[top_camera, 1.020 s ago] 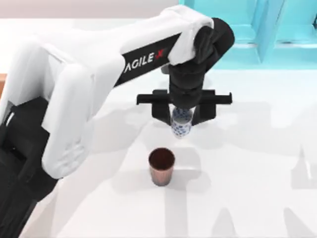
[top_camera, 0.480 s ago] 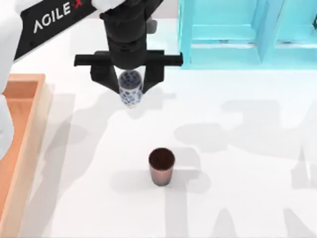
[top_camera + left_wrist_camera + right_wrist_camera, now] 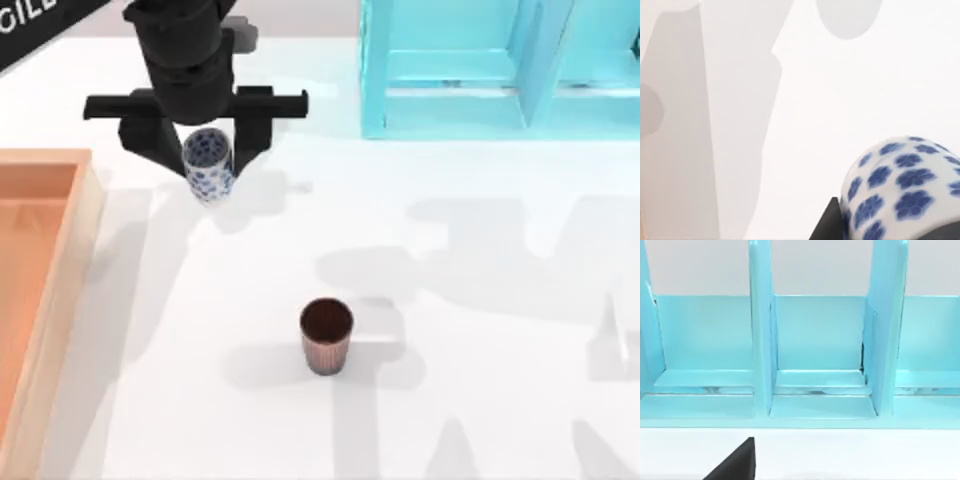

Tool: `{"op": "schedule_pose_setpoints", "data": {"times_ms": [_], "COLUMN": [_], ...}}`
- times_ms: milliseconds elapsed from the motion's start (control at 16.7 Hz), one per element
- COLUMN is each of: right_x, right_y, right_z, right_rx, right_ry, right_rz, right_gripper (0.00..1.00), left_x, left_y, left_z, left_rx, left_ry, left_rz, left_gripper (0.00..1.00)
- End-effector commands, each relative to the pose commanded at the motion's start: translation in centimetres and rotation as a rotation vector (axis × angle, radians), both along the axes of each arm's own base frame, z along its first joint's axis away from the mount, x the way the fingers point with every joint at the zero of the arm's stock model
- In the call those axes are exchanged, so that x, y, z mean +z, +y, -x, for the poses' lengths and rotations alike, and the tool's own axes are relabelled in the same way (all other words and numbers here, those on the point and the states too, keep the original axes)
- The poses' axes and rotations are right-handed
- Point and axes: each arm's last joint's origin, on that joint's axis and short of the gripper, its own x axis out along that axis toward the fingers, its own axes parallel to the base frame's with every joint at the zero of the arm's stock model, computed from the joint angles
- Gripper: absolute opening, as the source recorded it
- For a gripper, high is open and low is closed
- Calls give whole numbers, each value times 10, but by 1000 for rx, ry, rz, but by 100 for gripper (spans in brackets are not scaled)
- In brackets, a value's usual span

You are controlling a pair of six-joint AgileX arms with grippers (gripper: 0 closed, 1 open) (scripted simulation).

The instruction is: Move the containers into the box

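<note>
Two containers are on view, well apart from each other. The white vase with blue pattern [image 3: 209, 165] hangs between the black fingers of the left gripper [image 3: 197, 150], clamped from both sides and lifted off the white table [image 3: 480, 300], at the far left of the scene, just right of the box's rim. In the left wrist view the vase [image 3: 902, 190] bulges out in the lower right corner. The reddish-brown ribbed cup [image 3: 326, 336] stands upright near the middle of the table, nearer than the vase and to its right. The wooden box [image 3: 45, 290] lies along the left edge. A turquoise shelf unit [image 3: 500, 65] stands at the far right.
</note>
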Motion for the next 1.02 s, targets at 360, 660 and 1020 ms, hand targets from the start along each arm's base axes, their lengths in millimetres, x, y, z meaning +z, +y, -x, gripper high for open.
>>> {"op": "schedule_pose_setpoints", "data": {"times_ms": [360,660,1020], "right_x": [0,0,0], "right_y": [0,0,0], "right_z": [0,0,0], "right_rx": [0,0,0], "right_ry": [0,0,0], "right_rz": [0,0,0], "right_gripper": [100,100,100], "left_x": [32,32,27], "left_y": [184,265,271], "left_z": [42,138,175], "left_rx": [25,17,5], "left_ry": [-8,-9,-8], "left_rz": [7,0,-3], "left_gripper": [0,0,0]}}
